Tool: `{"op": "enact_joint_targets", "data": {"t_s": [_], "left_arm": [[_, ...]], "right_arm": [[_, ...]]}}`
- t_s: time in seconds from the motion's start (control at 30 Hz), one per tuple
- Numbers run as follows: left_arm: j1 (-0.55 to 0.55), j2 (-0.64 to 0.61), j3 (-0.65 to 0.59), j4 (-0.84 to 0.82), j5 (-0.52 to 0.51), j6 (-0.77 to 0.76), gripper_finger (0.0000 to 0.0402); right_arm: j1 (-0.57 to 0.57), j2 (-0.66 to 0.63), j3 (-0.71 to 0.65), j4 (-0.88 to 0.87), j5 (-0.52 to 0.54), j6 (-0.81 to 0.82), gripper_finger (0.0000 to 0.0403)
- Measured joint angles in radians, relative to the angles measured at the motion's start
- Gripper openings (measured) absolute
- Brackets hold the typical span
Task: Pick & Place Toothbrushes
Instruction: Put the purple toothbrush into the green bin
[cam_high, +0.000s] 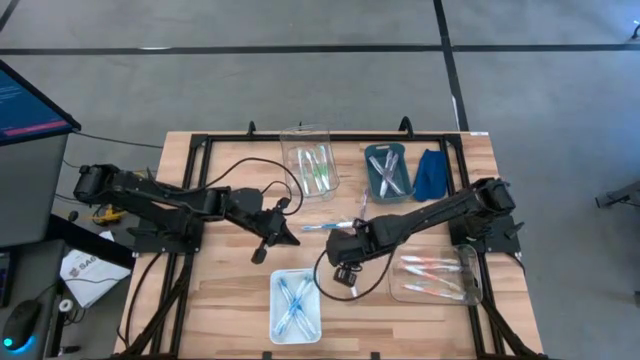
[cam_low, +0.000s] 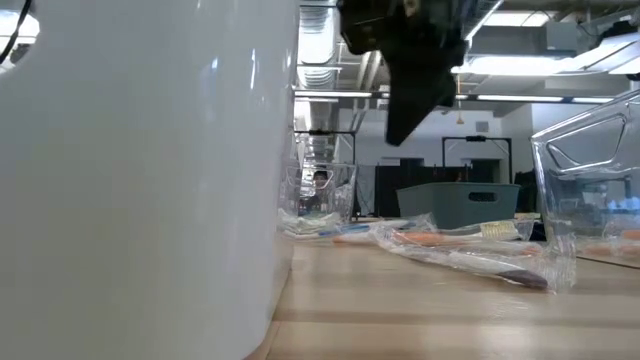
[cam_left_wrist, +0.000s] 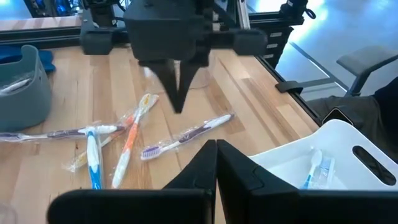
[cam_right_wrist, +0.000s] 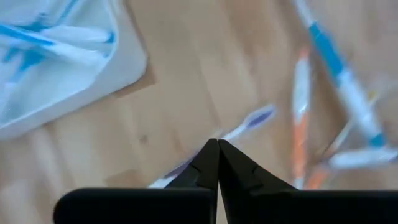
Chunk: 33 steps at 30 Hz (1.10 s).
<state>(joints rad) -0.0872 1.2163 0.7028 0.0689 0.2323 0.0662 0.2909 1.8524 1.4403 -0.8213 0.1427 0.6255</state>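
Right pincer (cam_right_wrist: 217, 144), closed, hovers just above a purple toothbrush (cam_right_wrist: 252, 119).

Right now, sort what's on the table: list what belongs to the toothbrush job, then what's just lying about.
Job:
loose toothbrushes
white tray of blue ones
clear bin of green ones
clear bin on the right with orange-pink ones
grey bin
left gripper
right gripper

Lying about:
blue cloth

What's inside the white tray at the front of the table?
The white tray holds a few blue toothbrushes in clear wrappers, lying crossed. Anything beneath them is hidden.
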Motion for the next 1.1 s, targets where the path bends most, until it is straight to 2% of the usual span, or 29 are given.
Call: {"op": "enact_joint_targets", "data": {"t_s": [0.17,0.27,0.4,0.63,0.73,0.83,1.1], "left_arm": [[-0.001,0.000,-0.028,-0.002,0.000,0.002,0.0002],[-0.007,0.000,-0.040,0.000,0.000,0.002,0.0002],[-0.013,0.000,-0.044,0.002,0.001,0.004,0.0002],[-0.014,0.000,-0.044,0.008,0.001,0.013,0.0002],[-0.013,0.000,-0.044,0.009,0.000,0.010,0.0002],[-0.013,0.000,-0.044,0.017,0.001,0.007,0.0002],[-0.013,0.000,-0.045,0.032,0.001,0.003,0.0002]], "right_arm": [[0.004,-0.008,0.000,-0.072,-0.129,0.119,0.0014],[0.003,0.012,0.000,-0.115,-0.151,0.227,0.0039],[-0.005,0.025,-0.013,-0.111,-0.169,0.314,0.0098],[0.004,0.092,-0.014,-0.068,-0.182,0.310,0.0215],[0.002,0.160,-0.015,-0.051,-0.214,0.310,0.0249],[0.007,0.200,-0.015,-0.058,-0.239,0.310,0.0265],[0.022,0.241,-0.010,-0.024,-0.242,0.308,0.0268]]}}
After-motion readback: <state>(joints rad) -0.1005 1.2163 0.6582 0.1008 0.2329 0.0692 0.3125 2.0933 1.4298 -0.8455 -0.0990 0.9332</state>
